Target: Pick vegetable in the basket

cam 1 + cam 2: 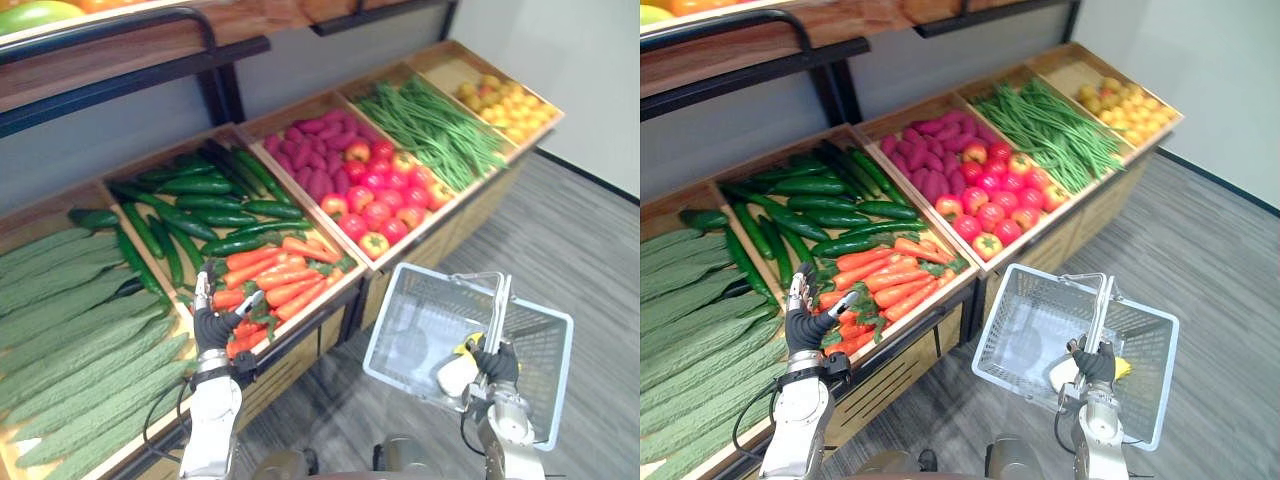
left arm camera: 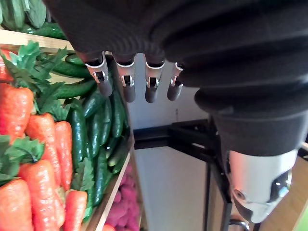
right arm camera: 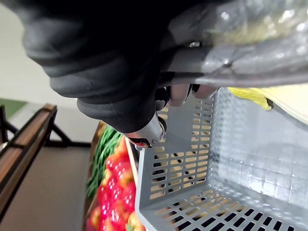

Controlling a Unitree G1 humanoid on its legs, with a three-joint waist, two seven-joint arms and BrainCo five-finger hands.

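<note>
1. Wooden produce stand (image 1: pixel 460 225) runs from nine to two o'clock, with cucumbers (image 1: pixel 205 205) beside carrots (image 1: pixel 285 275).
2. Left hand (image 1: pixel 215 325), at seven o'clock, is over the carrots' near edge, fingers straight, holding nothing.
3. Right hand (image 1: pixel 497 362), at five o'clock, is curled round the handle (image 1: pixel 497 310) of the grey basket (image 1: pixel 400 320).

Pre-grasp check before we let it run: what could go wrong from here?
1. The left hand is open above the carrots, which lie piled with leafy tops overlapping; a grasp may catch two or drag neighbours out.
2. The basket hangs from the right hand by its handle, apart from the carrots, over the floor; a carrot released short would likely miss it.
3. Held by the handle alone, the basket may swing when loaded.
</note>
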